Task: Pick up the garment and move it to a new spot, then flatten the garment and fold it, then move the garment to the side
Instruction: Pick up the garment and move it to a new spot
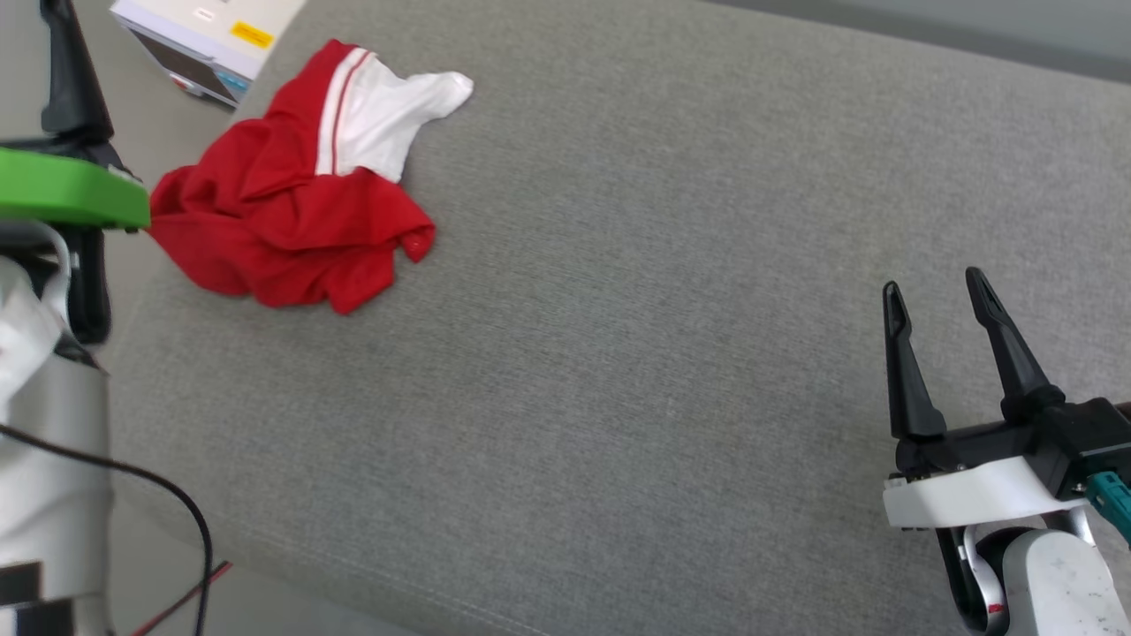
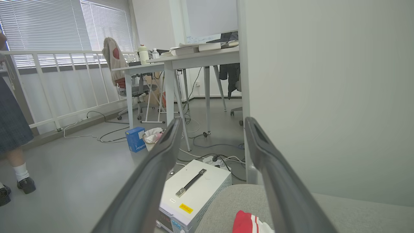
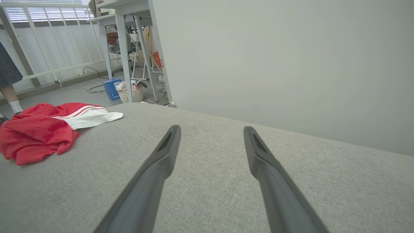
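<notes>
A wide grey cushion (image 1: 663, 353) takes up most of the head view, its woven cover bare across the middle and right. Behind it stands a plain pale wall (image 3: 291, 64). Past the cushion's end the room opens onto a grey floor with white desks (image 2: 194, 58) on slanted legs and loose cables under them.

The garment (image 1: 292, 212) lies crumpled in a heap at the far left corner of the cushion, close to its edge. It is mostly red, and one white sleeve with red stripes along its seam spreads out flat toward the middle of the cushion. No print can be made out in the folds.

A white box (image 2: 194, 191) with a dark handle on top and a yellow label sits on the floor just beside that corner of the cushion.

The left gripper (image 2: 213, 120) is raised above the cushion's left end, near the garment but not touching it. Its jaws are spread wide with nothing between them. The right gripper (image 1: 932, 281) hangs over the near right part of the cushion, well apart from the garment, jaws likewise wide and empty.

At the left edge of the left wrist view stands a person's leg (image 2: 22, 174) in a white sock and dark shoe. By the desk legs sit a small basket (image 3: 132, 94) and a blue carton (image 2: 135, 139).
</notes>
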### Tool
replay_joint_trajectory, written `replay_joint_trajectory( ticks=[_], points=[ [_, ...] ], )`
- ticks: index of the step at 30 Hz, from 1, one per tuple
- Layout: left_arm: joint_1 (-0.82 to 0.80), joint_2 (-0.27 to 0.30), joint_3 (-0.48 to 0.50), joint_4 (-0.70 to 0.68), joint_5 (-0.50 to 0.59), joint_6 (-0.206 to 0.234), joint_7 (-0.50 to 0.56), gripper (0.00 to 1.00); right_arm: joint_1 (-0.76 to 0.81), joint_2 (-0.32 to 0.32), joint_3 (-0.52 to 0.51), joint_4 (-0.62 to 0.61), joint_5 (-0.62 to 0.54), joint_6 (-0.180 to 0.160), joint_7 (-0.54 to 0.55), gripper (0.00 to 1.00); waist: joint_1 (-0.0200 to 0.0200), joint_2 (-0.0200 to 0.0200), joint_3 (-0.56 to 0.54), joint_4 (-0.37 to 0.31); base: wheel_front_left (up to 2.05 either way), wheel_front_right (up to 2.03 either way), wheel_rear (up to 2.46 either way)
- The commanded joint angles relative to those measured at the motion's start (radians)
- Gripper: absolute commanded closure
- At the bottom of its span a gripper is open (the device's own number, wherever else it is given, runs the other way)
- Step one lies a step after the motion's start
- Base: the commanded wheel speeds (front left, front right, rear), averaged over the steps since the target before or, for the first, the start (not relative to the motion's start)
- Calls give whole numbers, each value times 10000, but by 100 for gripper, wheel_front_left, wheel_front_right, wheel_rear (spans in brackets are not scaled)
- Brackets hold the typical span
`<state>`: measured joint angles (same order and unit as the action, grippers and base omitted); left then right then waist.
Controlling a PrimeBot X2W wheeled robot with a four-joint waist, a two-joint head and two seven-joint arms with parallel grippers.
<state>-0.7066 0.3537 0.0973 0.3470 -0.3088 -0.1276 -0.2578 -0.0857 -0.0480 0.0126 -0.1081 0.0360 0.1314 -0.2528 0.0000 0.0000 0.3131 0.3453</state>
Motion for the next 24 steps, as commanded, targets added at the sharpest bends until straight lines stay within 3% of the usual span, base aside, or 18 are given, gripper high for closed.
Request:
replay_joint_trajectory(
  ticks=[1, 5, 10, 20, 24],
  points=[
    [-432, 441, -494, 256, -388, -26, 31, 0, -206, -22, -6, -105, -70, -7, -90, 0, 0, 0, 640, -546, 0, 0, 0],
    [-1433, 1706, -2039, 764, -1646, -28, 889, 0, -394, -22, -78, -215, -172, -7, -90, 0, 0, 0, 982, -750, 0, 0, 0],
    [-2469, 2992, -3897, 1007, -3214, -29, 2790, 0, -575, -22, -157, -331, -242, -7, -90, 0, 0, 0, 1362, -975, 0, 0, 0],
    [-3536, 4237, -6321, 1419, -5849, -30, 7703, 0, -800, -22, -190, -462, -306, -7, -90, 0, 0, 0, 2003, -1388, 0, 0, 0],
    [-3622, 4558, -7121, 1478, -6363, -30, 8965, 0, -887, -22, -202, -513, -339, -7, -90, 0, 0, 0, 2272, -1522, 0, 0, 0]
  ],
)
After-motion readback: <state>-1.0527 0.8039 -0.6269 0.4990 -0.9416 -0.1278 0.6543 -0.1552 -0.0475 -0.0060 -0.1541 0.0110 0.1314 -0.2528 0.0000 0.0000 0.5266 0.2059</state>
